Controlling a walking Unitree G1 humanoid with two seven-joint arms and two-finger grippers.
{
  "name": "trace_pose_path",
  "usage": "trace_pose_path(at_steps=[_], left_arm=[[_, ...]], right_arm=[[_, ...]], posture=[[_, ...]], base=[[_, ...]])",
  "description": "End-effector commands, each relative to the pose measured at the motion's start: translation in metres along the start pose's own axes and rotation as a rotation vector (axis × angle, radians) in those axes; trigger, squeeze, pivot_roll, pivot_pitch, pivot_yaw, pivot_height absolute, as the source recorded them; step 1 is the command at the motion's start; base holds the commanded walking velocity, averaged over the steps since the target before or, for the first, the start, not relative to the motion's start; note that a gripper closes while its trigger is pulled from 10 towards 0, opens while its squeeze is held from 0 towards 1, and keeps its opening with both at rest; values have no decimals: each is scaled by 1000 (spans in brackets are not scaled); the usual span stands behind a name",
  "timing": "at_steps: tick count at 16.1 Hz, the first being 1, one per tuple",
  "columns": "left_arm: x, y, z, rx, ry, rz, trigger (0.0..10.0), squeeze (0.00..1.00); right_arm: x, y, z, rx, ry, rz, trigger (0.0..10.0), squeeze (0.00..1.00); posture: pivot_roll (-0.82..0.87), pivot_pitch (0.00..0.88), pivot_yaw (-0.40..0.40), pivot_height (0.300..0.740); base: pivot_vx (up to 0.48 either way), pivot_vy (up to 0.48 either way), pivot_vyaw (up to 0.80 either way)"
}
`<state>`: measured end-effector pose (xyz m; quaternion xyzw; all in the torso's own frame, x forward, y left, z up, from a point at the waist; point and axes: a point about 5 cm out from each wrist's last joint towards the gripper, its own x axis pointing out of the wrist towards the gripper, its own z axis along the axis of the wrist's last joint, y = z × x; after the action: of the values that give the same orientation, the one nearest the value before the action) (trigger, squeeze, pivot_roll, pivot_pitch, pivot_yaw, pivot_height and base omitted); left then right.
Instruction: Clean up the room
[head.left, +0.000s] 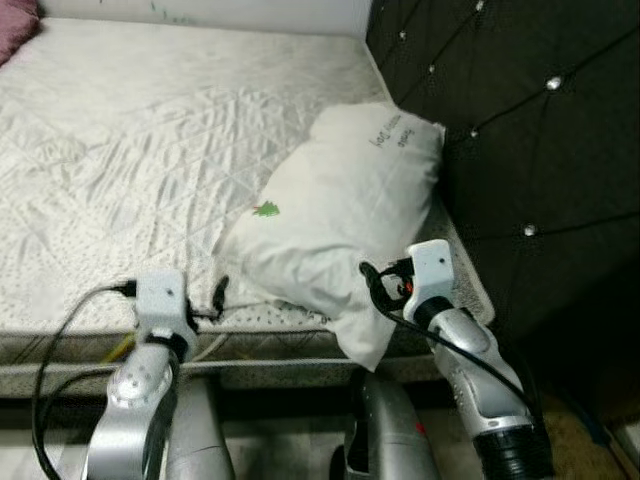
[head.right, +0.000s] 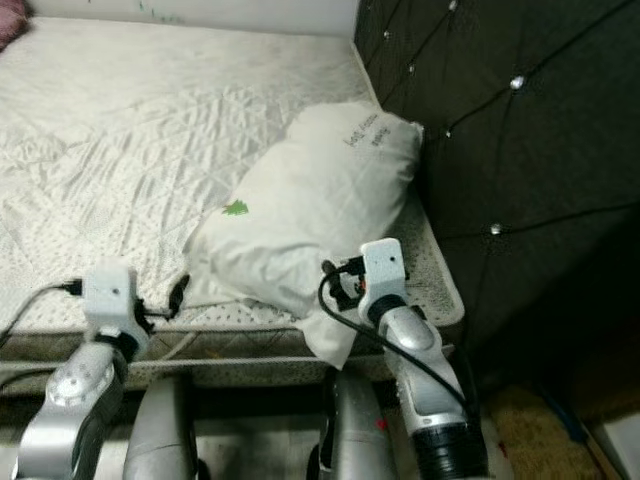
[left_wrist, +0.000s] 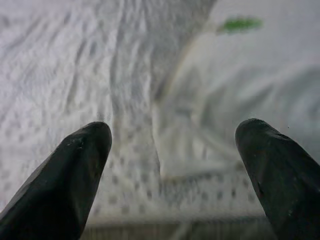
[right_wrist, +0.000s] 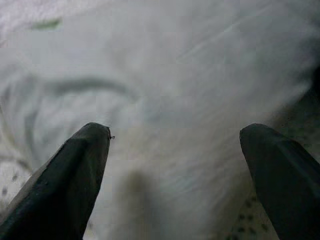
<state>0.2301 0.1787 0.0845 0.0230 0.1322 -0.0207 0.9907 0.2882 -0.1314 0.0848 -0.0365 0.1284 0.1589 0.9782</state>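
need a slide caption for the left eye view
Both open end effectors, left and right, reach toward a white pillow on the bed.

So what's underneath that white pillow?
The pillow lies on the quilted mattress, one corner hanging over its front edge. Whatever the pillow covers is hidden.

The right gripper (right_wrist: 175, 165) has its two black fingers (right_wrist: 65, 185) spread wide apart, with a white pillow (right_wrist: 175, 75) between and beyond them. A small green mark (right_wrist: 45, 23) sits on the pillow at about eleven o'clock. Dotted mattress fabric (right_wrist: 247, 222) shows at five o'clock.
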Motion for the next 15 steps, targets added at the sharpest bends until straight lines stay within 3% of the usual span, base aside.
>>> trace_pose_path(at_steps=[1,4,5,6,7,15], left_arm=[[-4,-4,0,-5,15,-34,10000,0],[-14,-5,-1,-24,22,-60,10000,0],[-22,-3,-5,-29,46,-65,10000,0],[-22,-3,-5,-29,46,-65,10000,0],[-27,1,-9,-13,68,-66,10000,0],[-34,6,-5,13,101,-74,10000,0]], right_arm=[[3,-4,-6,-36,57,-2,10000,0],[7,-9,-11,-45,121,7,10000,0],[5,-6,-23,-45,222,103,10000,0],[5,-6,-23,-45,222,103,10000,0],[1,2,-30,-51,274,214,10000,0],[13,26,-25,-26,297,383,10000,0]], posture=[[41,86,-109,558],[68,104,-118,558],[75,107,-118,558],[75,107,-118,558],[94,103,-117,558],[138,85,-112,558]], base=[[0,0,0],[0,0,0],[0,0,0],[0,0,0],[0,0,0],[0,0,0]])
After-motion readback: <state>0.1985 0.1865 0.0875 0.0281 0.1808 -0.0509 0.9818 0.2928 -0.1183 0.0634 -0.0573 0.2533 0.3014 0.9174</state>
